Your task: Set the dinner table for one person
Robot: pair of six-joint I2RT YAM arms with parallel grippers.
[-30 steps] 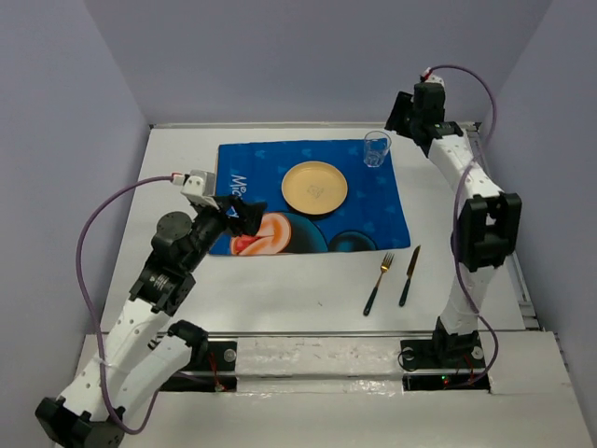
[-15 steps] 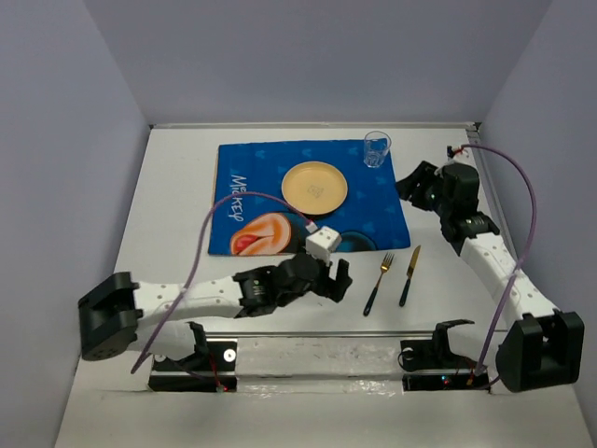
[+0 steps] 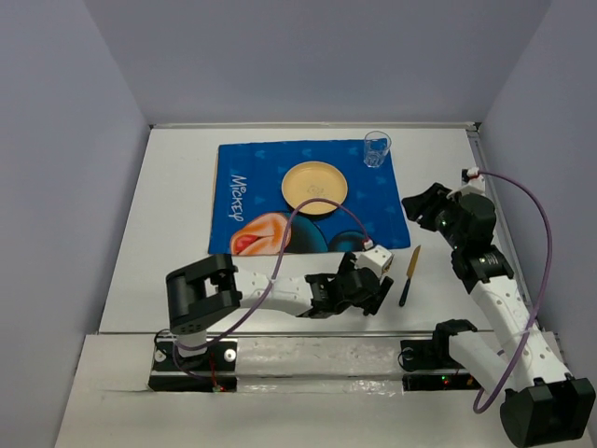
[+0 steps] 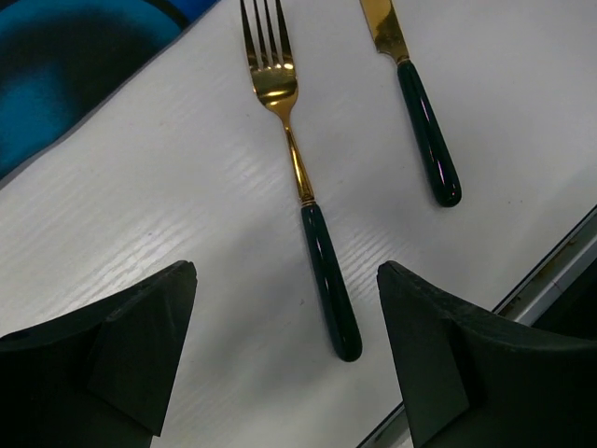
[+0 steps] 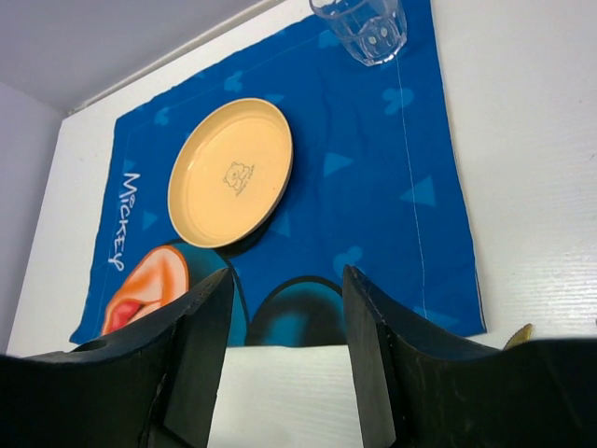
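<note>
On the white dinner table (image 3: 177, 271), a gold fork with a dark green handle (image 4: 300, 187) and a matching knife (image 4: 418, 121) lie side by side near the front edge. My left gripper (image 4: 287, 350) is open and low over the fork, its fingers on either side of the handle's end and not touching it. In the top view the left gripper (image 3: 373, 297) hides the fork; the knife (image 3: 409, 275) lies just to its right. My right gripper (image 3: 422, 207) is open and empty above the mat's right edge. In the right wrist view the right gripper (image 5: 284, 317) faces the plate (image 5: 231, 171).
A blue cartoon-printed mat (image 3: 270, 187) lies at the table's middle back with a yellow plate (image 3: 314, 187) on it and a clear glass (image 3: 377, 148) at its far right corner. The glass (image 5: 362, 26) also shows in the right wrist view. A metal rail (image 3: 308, 336) runs along the front edge.
My left arm has swung from the mat's left side along the front edge and now sits low over the fork. My right arm has pulled back from the glass toward the near right.
</note>
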